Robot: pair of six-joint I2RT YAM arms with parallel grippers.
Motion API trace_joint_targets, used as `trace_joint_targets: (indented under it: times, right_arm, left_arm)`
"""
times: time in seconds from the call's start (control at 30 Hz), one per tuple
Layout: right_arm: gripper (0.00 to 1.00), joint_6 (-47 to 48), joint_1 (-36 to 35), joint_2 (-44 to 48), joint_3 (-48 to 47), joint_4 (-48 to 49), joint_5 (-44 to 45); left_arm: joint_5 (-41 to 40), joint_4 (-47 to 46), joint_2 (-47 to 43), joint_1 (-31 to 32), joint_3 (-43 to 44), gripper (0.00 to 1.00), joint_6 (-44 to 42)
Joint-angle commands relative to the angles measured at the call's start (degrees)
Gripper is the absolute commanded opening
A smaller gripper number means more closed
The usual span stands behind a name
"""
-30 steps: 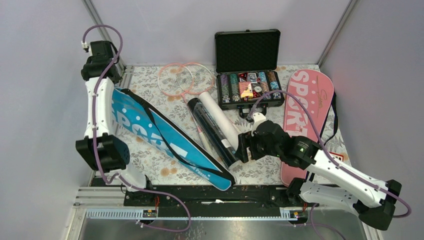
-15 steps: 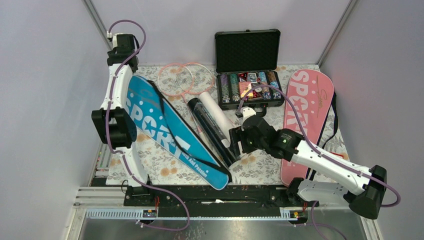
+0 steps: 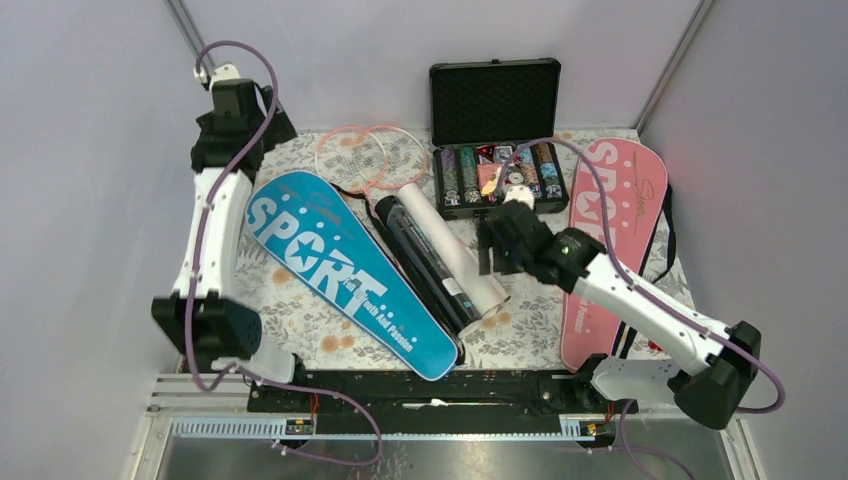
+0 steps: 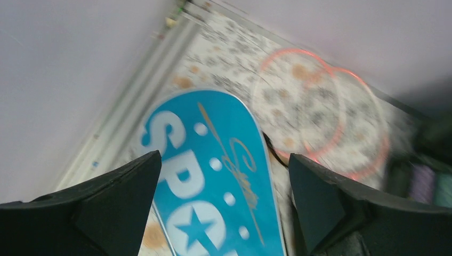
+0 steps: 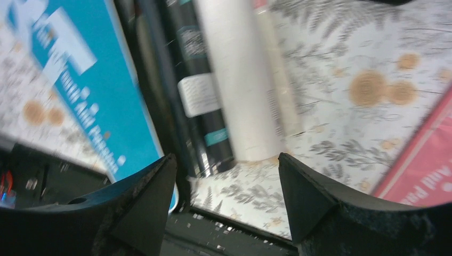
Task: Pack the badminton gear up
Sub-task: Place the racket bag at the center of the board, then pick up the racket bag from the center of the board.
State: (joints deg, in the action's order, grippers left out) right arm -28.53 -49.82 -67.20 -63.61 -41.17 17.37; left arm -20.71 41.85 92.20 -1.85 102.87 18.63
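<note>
Blue fabric, smooth and printed with white "SPORT" lettering, dots and a star, forms the racket-shaped blue cover [image 3: 345,270]. It lies flat and slantwise on the left half of the tabletop [image 3: 520,325], rounded head far left, tapered end at the near edge. Just beside its right edge lies the dark tube [image 3: 425,262], long, round and labelled, with the white tube [image 3: 455,255] side by side against it. What either tube holds cannot be told. Two thin pink rackets [image 3: 370,158] lie at the far edge with their hoops overlapping. Their shafts run toward the tubes and are lost beneath them. The pink cover [image 3: 610,230], same shape and lettering, lies lengthwise along the right side, and the right arm crosses and hides part of its middle. The left tool [image 4: 224,157] hangs above the blue cover's head in the far left corner, fingers spread wide with nothing between them. Its wrist view is blurred. The right tool [image 5: 226,157] hovers over the near ends of the tubes, equally wide open and empty. Its view is also smeared, so the label print is unreadable. Behind it stands the black case of poker chips [image 3: 498,150], lid upright against the back wall. The tabletop wears a floral-patterned cloth. Bare cloth shows left of the blue cover and between the tubes and the pink cover. Grey walls close in on three sides.
</note>
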Motion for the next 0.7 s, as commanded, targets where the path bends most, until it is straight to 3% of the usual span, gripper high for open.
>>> trace_joint_targets:
  times: [0.0,0.13,0.27,0.57,0.67]
  right_arm:
    - [0.73,2.18,11.48,-5.16,-2.89,-2.75,6.44]
    - [0.67,4.48,23.34,-11.73,-3.01,0.36,4.28]
    - [0.65,3.2,34.3,-17.86,-2.3,2.26,-2.57]
    - [0.63,3.23,45.61,-29.92,-3.13,3.93,-3.29]
    - [0.63,3.33,47.12,-33.49,-4.9,3.31,-3.5]
  left_arm:
    - [13.53,-1.79,-11.28,2.63,-9.95,0.99,6.66]
    - [22.13,-1.25,-18.47,7.22,-21.22,0.99,9.52]
    - [23.04,0.17,-23.22,11.26,-27.89,0.99,6.58]
    - [18.03,2.53,-30.82,11.32,-35.19,0.99,3.01]
    - [21.78,4.52,-30.34,8.4,-35.22,0.99,4.88]
